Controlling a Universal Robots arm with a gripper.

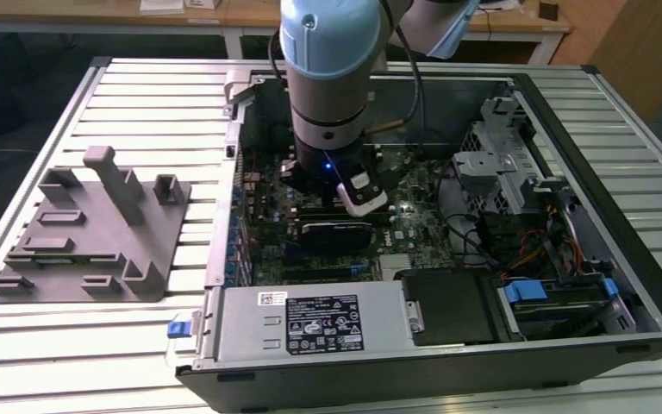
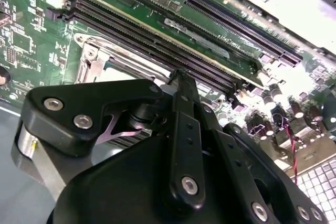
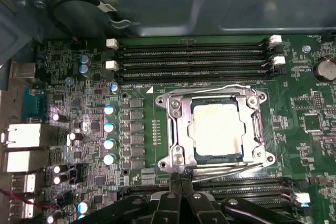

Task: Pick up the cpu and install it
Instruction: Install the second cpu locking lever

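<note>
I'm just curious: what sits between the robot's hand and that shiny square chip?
In the first wrist view, only the metal socket frame's edge and its wire lever separate the hand from the cpu.

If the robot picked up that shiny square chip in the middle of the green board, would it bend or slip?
The cpu probably would not bend: it looks like a flat metal-topped plate. Its smooth, shiny top might be slippery. It sits low inside the metal socket frame, so gripping its thin edges looks tricky.

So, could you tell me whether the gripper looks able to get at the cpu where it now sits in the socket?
Probably not. In the first wrist view the cpu lies face-up in its socket frame with the frame closed over its edges, and the gripper sits just at the frame's edge.
</note>
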